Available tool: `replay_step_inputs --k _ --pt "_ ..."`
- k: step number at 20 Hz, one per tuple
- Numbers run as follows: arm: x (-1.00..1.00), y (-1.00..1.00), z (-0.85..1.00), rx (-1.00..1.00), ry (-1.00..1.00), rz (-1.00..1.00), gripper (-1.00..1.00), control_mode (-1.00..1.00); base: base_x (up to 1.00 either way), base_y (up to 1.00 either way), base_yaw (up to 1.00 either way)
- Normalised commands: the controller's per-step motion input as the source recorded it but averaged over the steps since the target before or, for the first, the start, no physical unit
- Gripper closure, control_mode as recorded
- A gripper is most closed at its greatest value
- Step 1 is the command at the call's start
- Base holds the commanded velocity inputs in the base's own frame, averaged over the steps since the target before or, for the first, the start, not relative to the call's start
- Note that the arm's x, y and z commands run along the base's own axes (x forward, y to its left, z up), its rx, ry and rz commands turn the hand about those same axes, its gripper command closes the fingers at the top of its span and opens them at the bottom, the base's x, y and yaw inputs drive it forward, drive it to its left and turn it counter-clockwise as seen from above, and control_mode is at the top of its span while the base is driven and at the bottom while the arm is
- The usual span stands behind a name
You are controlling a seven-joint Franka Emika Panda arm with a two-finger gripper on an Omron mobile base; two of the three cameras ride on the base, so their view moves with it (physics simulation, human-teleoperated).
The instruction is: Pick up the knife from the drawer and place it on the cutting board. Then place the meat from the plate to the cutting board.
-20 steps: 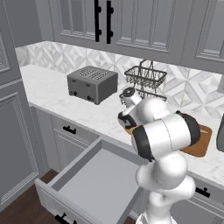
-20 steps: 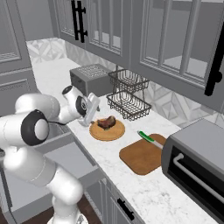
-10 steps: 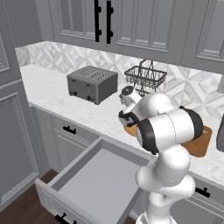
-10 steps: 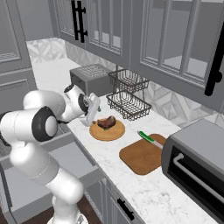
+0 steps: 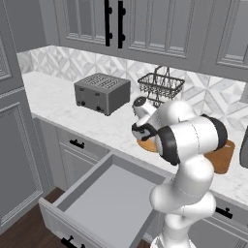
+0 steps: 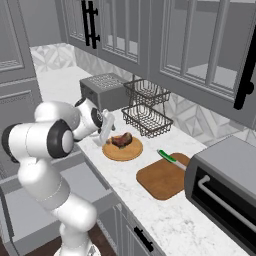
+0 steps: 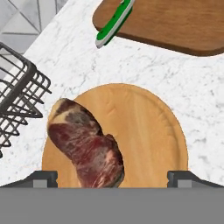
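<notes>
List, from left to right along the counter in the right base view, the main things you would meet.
toaster → plate holding the meat → cutting board → toaster oven

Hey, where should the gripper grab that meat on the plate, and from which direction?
Probably across the meat's narrow width near its middle, coming straight down from above. It lies flat as an elongated slab on the plate, off to the side nearer the wire basket, so its long sides are free for a finger each. The gripper is open beside the plate.
</notes>
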Motion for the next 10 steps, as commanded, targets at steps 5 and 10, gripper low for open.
replay_step_inputs --k 5,10 --pt "0.04 0.27 -0.47 0.0 0.0 -0.18 -1.0 -1.0 0.0 0.0 0.0" --pt "0.19 0.31 -0.47 0.0 -0.01 -0.17 -1.0 -1.0 0.0 0.0 0.0"
